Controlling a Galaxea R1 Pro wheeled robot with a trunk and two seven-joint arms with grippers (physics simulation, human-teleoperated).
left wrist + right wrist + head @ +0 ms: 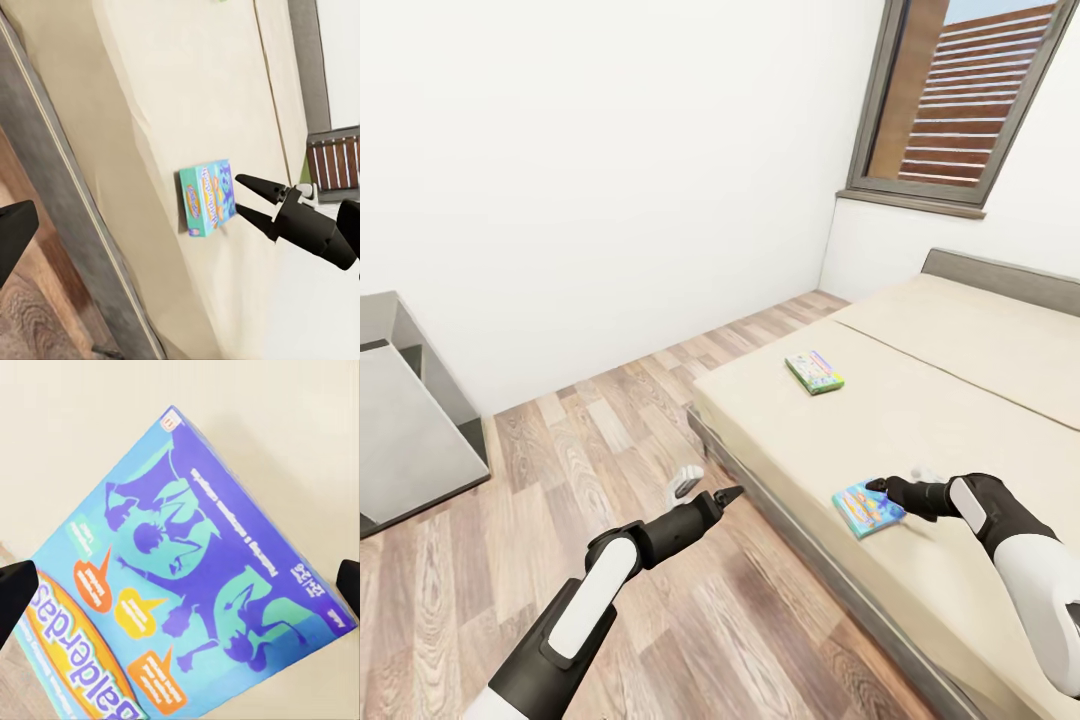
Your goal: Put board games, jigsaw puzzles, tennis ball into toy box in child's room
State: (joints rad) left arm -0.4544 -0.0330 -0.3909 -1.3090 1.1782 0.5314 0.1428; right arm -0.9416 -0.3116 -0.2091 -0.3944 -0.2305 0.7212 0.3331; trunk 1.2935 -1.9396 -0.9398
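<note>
The blue board game (868,507) lies flat on the bed (960,400) right at the tips of the wide-open right gripper (880,490), a green-edged game (815,371) lies farther off, and the left gripper (710,490) hangs open above the floor (610,420).

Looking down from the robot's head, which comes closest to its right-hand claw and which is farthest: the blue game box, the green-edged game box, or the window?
Measured from the right gripper, jaws open:
1. Blue board game, lying on the bed right under the jaws.
2. Green-edged board game, farther up the mattress, toward the wall.
3. Window, high on the wall beyond the bed.
</note>
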